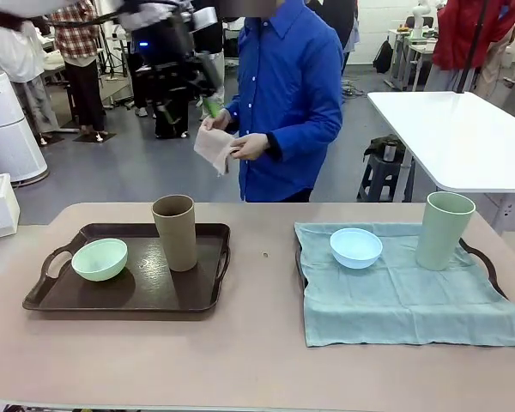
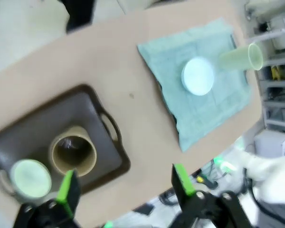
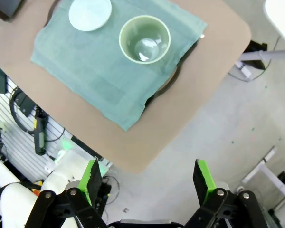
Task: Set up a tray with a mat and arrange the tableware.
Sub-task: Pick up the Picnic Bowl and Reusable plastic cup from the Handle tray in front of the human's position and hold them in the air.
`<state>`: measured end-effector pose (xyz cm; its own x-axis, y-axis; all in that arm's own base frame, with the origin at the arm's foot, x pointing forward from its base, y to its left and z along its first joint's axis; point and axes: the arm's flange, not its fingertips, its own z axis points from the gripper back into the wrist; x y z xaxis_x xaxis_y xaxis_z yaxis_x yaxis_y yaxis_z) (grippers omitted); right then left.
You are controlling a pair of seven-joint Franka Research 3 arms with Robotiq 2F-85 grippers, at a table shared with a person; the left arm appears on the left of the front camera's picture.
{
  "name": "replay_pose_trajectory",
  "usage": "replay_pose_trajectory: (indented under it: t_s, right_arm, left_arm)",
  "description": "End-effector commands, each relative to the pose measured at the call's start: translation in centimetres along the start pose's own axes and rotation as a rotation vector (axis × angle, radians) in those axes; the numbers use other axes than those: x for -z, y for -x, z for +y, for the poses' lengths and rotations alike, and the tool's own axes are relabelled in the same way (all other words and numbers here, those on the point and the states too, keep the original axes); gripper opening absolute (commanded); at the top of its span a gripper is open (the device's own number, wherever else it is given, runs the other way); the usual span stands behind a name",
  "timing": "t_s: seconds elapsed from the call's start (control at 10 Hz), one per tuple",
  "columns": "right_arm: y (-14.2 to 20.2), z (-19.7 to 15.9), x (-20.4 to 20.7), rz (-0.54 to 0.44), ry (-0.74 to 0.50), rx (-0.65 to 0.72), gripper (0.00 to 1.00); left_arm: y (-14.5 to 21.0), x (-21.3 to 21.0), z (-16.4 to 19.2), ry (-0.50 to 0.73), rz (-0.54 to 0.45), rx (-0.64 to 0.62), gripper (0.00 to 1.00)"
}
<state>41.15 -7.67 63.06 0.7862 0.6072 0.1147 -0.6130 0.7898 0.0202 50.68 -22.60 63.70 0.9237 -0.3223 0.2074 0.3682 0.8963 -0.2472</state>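
Tan table [image 1: 257,352]: brown tumbler [image 1: 175,232], mint bowl [image 1: 99,258] are set on tray [image 1: 154,296]; blue bowl [image 1: 355,247], green tumbler [image 1: 445,230] on mat [image 1: 395,300]. Left gripper [image 2: 124,179], right gripper [image 3: 147,173] are held wide open, empty.

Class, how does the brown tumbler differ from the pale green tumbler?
The brown tumbler stands on a bare dark tray; the pale green tumbler stands on a teal mat. Beside the brown: a mint bowl; beside the green: a light blue bowl. Both stand upright and empty.
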Motion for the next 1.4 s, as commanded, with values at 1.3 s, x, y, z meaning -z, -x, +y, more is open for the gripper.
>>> replay_pose_trajectory:
  t_s: [1.3]
  right_arm:
    - [17.9, -9.3, 5.5, -0.435, -1.069, 0.721, 1.0]
  left_arm:
    - [26.3, 0.7, 26.7, 0.829, -0.453, -0.547, 1.0]
